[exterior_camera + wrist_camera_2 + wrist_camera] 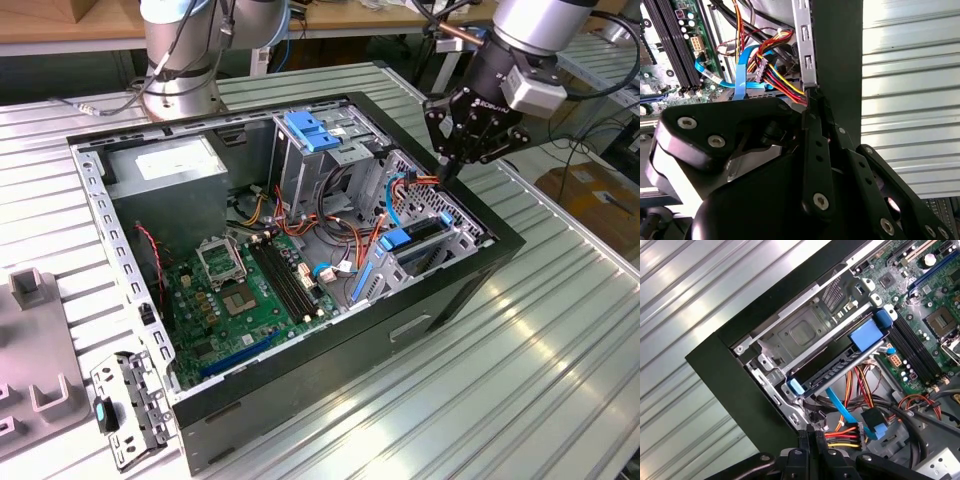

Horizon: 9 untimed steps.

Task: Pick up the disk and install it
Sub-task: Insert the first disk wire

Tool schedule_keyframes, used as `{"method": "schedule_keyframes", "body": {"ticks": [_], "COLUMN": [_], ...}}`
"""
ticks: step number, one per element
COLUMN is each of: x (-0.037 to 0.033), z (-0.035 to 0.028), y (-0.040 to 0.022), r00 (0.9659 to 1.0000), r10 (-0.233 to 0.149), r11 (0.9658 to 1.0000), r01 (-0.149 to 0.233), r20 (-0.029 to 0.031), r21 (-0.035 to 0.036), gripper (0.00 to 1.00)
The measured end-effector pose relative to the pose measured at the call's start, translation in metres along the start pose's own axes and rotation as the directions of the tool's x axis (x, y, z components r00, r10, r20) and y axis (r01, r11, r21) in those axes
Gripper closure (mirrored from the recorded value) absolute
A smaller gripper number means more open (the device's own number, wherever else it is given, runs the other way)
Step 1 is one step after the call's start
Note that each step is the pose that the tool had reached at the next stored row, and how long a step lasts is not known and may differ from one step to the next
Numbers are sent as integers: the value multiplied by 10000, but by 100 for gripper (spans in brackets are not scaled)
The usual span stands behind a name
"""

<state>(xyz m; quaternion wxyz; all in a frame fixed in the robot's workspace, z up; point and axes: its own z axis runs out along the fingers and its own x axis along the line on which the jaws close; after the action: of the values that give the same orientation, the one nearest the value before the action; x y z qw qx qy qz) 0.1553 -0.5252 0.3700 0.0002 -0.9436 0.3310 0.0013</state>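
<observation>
The disk [837,372] stands on edge in the low drive bay at the front corner of the open computer case [330,375]. Blue side rails and a blue tab [865,335] show along its top. In the exterior view it sits at the case's right end [412,240]. My gripper [447,172] hangs above the case's right rim, just past the disk and at the bundle of coloured power cables [842,437]. In both wrist views the fingers [816,130] lie close together with the power cables pinched between them, near the metal bay wall [804,45]. My gripper [810,434] is apart from the disk.
Inside the case are the green motherboard [250,290], a grey power-supply box [165,165] and a tall drive cage with a blue handle [318,130]. Loose cables [300,225] cross the middle. The arm's base [180,70] stands behind. Grey fixtures [40,390] and a bracket [125,410] lie left.
</observation>
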Motion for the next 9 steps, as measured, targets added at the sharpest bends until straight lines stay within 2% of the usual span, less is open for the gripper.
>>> {"method": "schedule_keyframes", "body": {"ticks": [4, 7, 9], "x": [-81, -81, -81], "z": [0, 5, 10], "y": [76, 75, 76], "r00": [10000, 9977, 9938], "r10": [10, 672, 1111], "r11": [10000, 9977, 9938], "r01": [-10, -672, -1111], "r20": [-10, -11, -10], "r21": [7, 8, 9], "gripper": [84, 84, 84]}}
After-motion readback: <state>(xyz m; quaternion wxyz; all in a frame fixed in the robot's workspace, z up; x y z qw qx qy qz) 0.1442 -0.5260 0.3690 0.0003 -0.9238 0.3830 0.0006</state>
